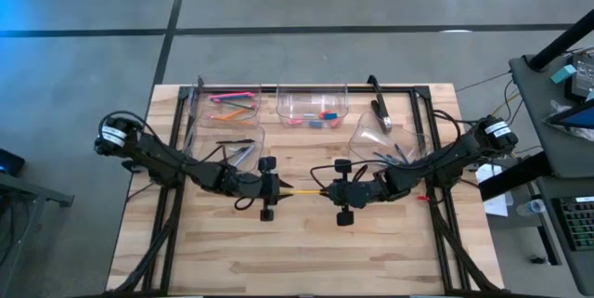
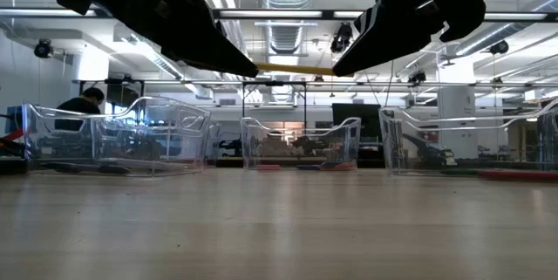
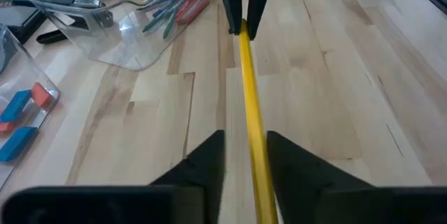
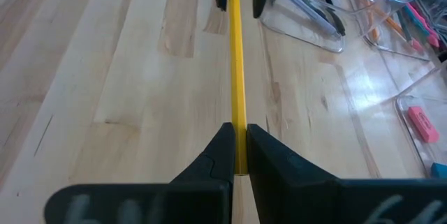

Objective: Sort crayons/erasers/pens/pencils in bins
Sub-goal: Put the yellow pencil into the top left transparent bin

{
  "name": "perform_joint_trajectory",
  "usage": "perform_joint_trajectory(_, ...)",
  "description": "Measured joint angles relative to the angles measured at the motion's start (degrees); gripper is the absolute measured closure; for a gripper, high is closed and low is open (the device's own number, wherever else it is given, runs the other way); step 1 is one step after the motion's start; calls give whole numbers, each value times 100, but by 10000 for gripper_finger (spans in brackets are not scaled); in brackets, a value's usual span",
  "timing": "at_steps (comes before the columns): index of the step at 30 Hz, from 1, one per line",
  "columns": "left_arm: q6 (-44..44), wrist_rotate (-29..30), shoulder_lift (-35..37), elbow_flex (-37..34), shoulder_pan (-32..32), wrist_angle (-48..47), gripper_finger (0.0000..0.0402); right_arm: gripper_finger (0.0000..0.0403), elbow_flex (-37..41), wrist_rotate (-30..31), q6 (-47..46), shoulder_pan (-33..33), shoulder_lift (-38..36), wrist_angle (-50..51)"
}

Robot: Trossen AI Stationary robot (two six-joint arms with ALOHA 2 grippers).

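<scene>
Two grippers meet at table centre over one long thin yellow pencil (image 1: 304,189), held off the wood between them, roughly level in the low view.

Right gripper (image 4: 239,155): fingers pinched tight on the pencil's end, no gap visible. Grasping it.

Left gripper (image 3: 246,155): fingers straddle the other end with a visible gap either side of the shaft. Looks unclenched, not clamping.

From the high view, pencil runs 9-to-3 across the centre; left gripper (image 1: 271,189) at its 9 end, right gripper (image 1: 332,191) at its 3 end.

Outward from there:
- Clear plastic bin with dark slim pens (image 1: 238,146), at 10 o'clock of the pencil, just beyond the left arm.
- Clear bin standing upright holding teal and red short crayons (image 1: 382,142), at 2 o'clock, near the right arm.
- Clear bin with small red and blue block erasers (image 1: 313,106), at 12 o'clock on the table's far edge.
- Clear bin with pink and orange pencils (image 1: 223,103), at 11 o'clock, far-left corner.
- Black metal fixture (image 1: 379,106) on the frame, at 1 o'clock.
</scene>
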State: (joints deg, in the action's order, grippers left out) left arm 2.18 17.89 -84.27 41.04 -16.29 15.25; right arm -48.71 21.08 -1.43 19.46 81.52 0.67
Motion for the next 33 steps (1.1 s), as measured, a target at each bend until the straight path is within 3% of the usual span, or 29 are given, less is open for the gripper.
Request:
perform_joint_trajectory(7,-156,-27,2,20,22,-27,389,379,0,8,-92,-1,0,-80)
perform_joint_trajectory(13,-165,-23,9,87,42,2,385,329,-4,0,-158,-2,0,-170)
perform_joint_trajectory(21,-269,146,122,136,167,-237,389,220,-4,15,-158,-2,-44,-174)
perform_joint_trajectory(27,-385,509,689,92,505,-1219,390,139,-138,-19,-256,5,-308,14)
perform_joint_trajectory(33,-1010,1292,1707,146,1028,-2972,390,100,-352,0,-496,69,-797,496)
